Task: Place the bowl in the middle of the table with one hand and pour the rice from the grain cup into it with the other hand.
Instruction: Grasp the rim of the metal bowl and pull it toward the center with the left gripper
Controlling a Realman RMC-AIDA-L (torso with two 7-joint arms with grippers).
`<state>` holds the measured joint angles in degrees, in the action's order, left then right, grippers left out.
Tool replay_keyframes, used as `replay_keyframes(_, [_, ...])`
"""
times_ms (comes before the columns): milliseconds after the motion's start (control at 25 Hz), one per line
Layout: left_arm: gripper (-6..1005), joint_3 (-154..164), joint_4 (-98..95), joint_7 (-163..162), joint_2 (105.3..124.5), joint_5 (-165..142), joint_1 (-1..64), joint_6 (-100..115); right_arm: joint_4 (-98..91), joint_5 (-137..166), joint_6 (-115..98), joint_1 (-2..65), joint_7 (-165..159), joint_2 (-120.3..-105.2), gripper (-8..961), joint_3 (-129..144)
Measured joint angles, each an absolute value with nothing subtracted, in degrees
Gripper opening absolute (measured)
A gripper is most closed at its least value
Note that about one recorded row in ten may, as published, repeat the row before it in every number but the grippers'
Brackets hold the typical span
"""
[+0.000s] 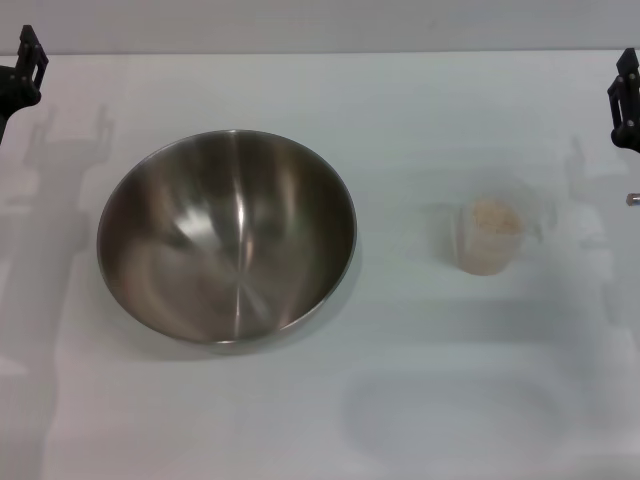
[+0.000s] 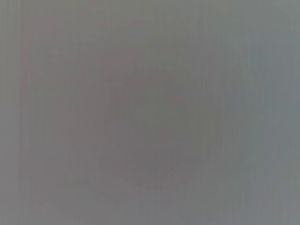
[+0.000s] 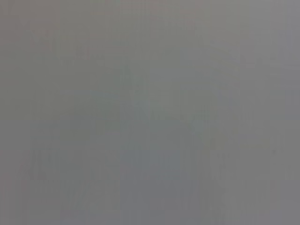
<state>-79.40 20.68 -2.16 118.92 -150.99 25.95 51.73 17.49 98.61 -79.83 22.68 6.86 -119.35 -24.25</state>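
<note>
The steel bowl (image 1: 227,237) stands upright on the white table (image 1: 400,400), left of the middle, and holds nothing. The clear grain cup (image 1: 490,237) stands upright to its right, with pale rice (image 1: 494,217) in it. My left gripper (image 1: 20,70) is at the far left edge, well away from the bowl. My right gripper (image 1: 626,100) is at the far right edge, beyond the cup and apart from it. Only part of each gripper shows. Both wrist views show only a plain grey surface.
The far edge of the table (image 1: 320,52) runs along the top of the head view. The arms cast faint shadows on the table at both sides.
</note>
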Motion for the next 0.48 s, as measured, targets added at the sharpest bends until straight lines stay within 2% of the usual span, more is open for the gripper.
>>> replay_keyframes(480, [670,-80.6,20.5,-2.2,119.03,-150.1,25.5,53.4,17.5,98.6,-79.8,22.7,6.9,-119.40,500,-24.3])
